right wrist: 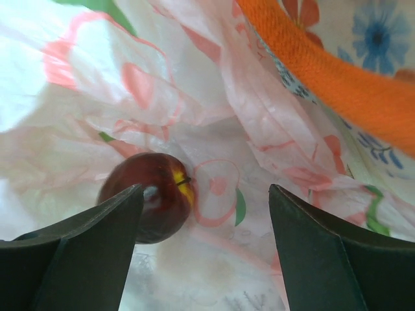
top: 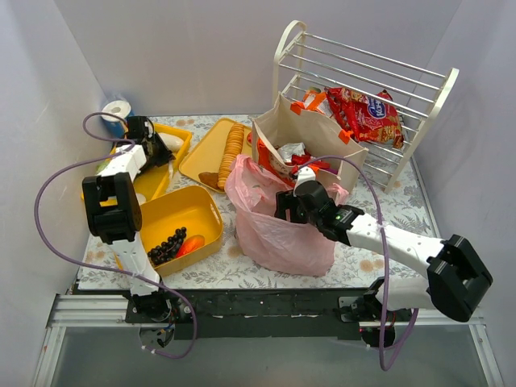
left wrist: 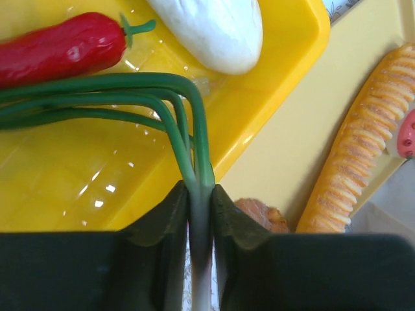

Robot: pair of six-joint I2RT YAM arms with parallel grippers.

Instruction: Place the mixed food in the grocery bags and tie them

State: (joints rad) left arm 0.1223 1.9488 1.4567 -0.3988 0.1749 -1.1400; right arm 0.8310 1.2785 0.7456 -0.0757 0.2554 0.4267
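My left gripper (left wrist: pixel 201 194) is shut on the green stalks (left wrist: pixel 149 91), at the edge of a yellow tray (left wrist: pixel 272 84) that also holds a red chili (left wrist: pixel 58 48) and a white vegetable (left wrist: pixel 214 29). In the top view the left gripper (top: pixel 143 133) is at the back left. My right gripper (right wrist: pixel 204 214) is open inside the pink plastic bag (right wrist: pixel 214 123), above a dark red apple (right wrist: pixel 155 194). In the top view the right gripper (top: pixel 290 201) is at the mouth of the pink bag (top: pixel 278 226). The beige tote (top: pixel 310 145) with orange handles holds snack packets.
A yellow tub (top: pixel 181 230) at the front left holds dark grapes (top: pixel 165 246) and an orange item. A flat yellow tray (top: pixel 210 153) holds bread (top: pixel 232 145). A white wire rack (top: pixel 363 89) at the back right holds a red snack packet (top: pixel 371 113).
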